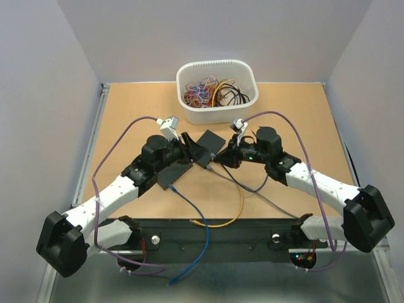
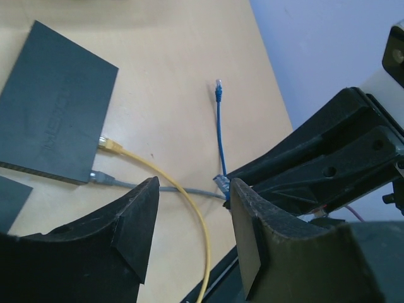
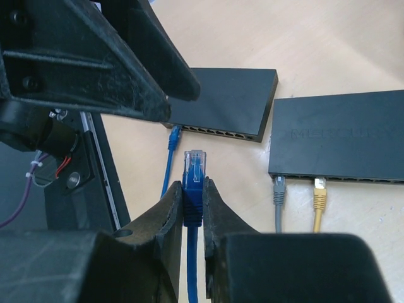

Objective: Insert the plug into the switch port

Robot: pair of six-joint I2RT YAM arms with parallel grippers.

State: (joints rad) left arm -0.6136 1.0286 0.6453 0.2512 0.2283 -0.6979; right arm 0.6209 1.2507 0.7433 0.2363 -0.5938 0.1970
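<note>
The right gripper (image 3: 192,190) is clenched on the blue plug (image 3: 194,165); the plug's clear tip stands out beyond the fingers, short of and apart from the port row of the switch (image 3: 227,104) ahead; the right wrist view shows this grasp and those ports. In that view a second switch (image 3: 341,136) lies just beside the first, with a grey plug (image 3: 278,188) and a yellow plug (image 3: 320,197) at its front edge; another blue plug (image 3: 174,134) sits at the first switch's port row, seated or not I cannot tell. The left gripper (image 2: 192,196) is released, fingers spread wide above the table (image 1: 126,113), which is plain in the left wrist view; from above both grippers are dark shapes crowded over the switches. The top view alone shows a white bin (image 1: 218,115) of coloured bands at the table's far side.
</note>
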